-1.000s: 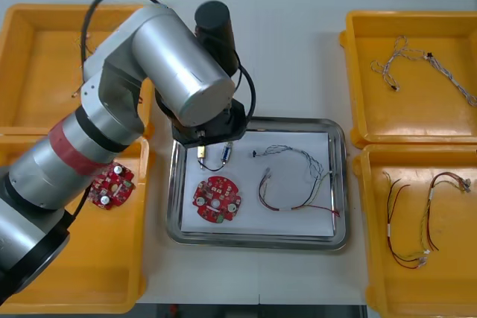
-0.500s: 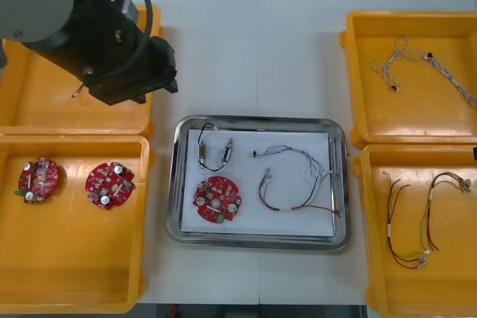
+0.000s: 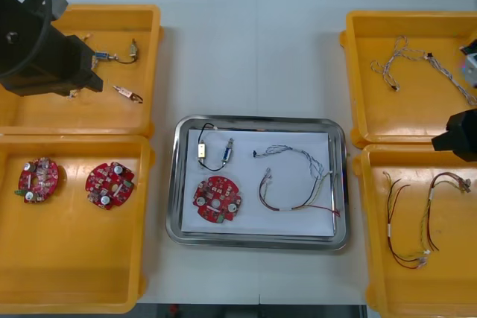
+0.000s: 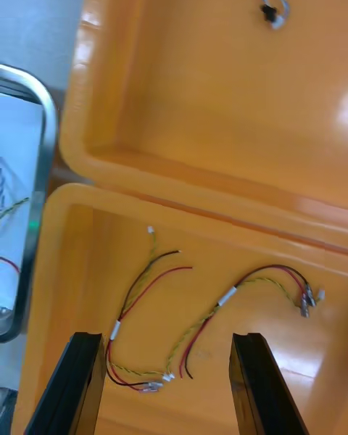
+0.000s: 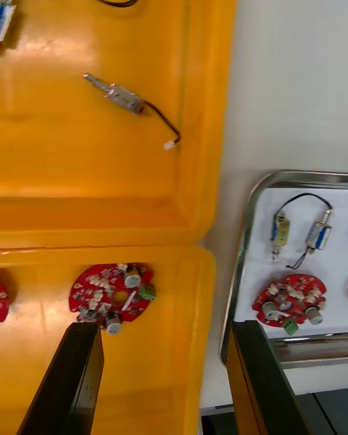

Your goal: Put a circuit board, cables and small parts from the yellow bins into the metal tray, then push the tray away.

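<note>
- Left gripper (image 5: 163,333), spread and empty, has withdrawn from the shiny metal tray (image 3: 172,184) to the far-left yellow bin (image 3: 112,113).
- Right gripper (image 4: 167,341), spread too, has seemingly edged in over red-and-yellow cables (image 4: 227,297).

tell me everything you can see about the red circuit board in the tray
The circuit board is a round red disc with a lobed edge, studded with silvery cylindrical components, pale bits and a small green block at its rim. It lies flat, face up, on the white inside of the metal tray, in its near left corner. Small metal parts sit just beyond it and a cable beside it, both apart from it. Nothing grips it.
</note>
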`<control>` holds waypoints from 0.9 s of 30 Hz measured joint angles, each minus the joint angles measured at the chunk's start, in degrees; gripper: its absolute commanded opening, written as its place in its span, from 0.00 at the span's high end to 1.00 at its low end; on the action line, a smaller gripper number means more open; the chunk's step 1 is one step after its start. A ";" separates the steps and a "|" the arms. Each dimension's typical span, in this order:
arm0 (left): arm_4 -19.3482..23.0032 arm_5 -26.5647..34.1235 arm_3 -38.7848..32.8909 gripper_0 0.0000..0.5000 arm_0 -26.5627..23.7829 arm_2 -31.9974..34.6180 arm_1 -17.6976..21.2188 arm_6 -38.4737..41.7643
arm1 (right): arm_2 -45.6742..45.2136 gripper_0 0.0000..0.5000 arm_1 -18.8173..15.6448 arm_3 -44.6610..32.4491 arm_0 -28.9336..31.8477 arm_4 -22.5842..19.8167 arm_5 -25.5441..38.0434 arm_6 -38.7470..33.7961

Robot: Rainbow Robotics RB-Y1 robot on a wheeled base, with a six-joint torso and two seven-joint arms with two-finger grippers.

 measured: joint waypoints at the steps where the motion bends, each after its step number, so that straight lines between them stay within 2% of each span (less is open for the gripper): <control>1: 0.01 0.00 -0.01 0.00 0.89 0.62 0.50 0.00 | 1.06 0.00 -0.02 -0.30 -0.68 -0.25 0.00 0.00; 8: 0.68 0.00 -0.78 0.00 8.09 5.74 3.32 -1.31 | 8.13 0.00 -0.08 -1.66 -5.27 -3.23 0.00 -0.02; 13: 0.69 0.00 -2.32 0.00 13.43 8.98 4.25 -7.52 | 14.19 0.00 -0.14 -1.74 -9.24 -4.87 0.00 -0.03; 16: 0.69 0.00 -3.24 0.00 16.41 10.74 4.30 -10.75 | 19.05 0.00 -0.20 -1.74 -12.16 -4.87 0.00 -0.03; 20: 0.69 0.00 -4.07 0.00 20.00 12.84 4.31 -11.21 | 26.56 0.00 -0.21 -1.85 -16.34 -4.62 0.00 -0.03; 27: 0.65 0.01 -4.90 0.00 24.88 15.56 4.75 -11.21 | 37.95 0.00 0.12 -3.39 -20.94 -1.19 0.00 -0.02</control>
